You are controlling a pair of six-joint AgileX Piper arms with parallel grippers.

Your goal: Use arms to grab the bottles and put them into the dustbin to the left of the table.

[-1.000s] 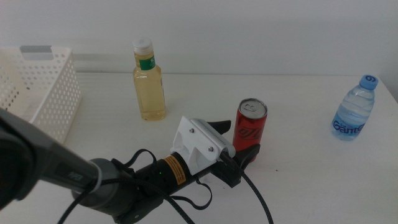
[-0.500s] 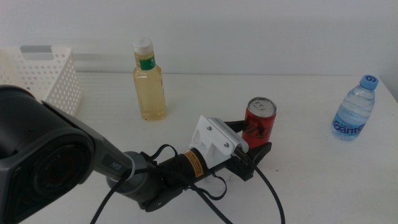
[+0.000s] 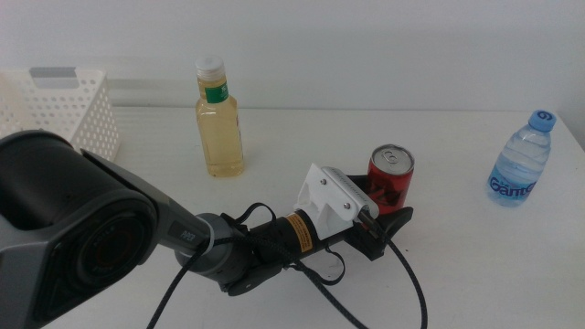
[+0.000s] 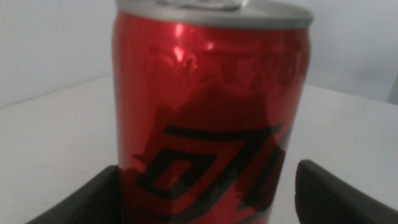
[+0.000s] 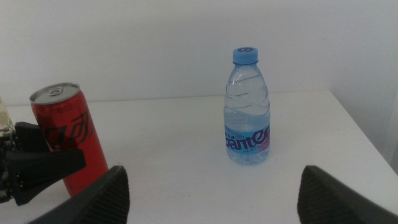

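The red soda can (image 3: 391, 175) stands upright on the white table (image 3: 475, 265) right of the middle. My left gripper (image 3: 382, 203) reaches in from the left, open, one jaw on each side of the can's lower half. In the left wrist view the can (image 4: 211, 112) fills the frame between the gripper's (image 4: 205, 190) jaws, with a small gap at one jaw. The clear bottle of pale yellow liquid (image 3: 219, 123) stands at the back. The blue-capped water bottle (image 3: 521, 160) stands at the far right. My right gripper (image 5: 211, 186) is open and empty, facing the water bottle (image 5: 247, 112) and the can (image 5: 62, 140).
The white perforated dustbin basket (image 3: 64, 114) stands at the table's back left. The left arm's cable loops over the table in front of the can. The left gripper's dark jaw (image 5: 37, 165) also shows in the right wrist view.
My left gripper has pushed further right, and the red can has shifted right with it, deeper between the jaws. The two bottles have not moved.
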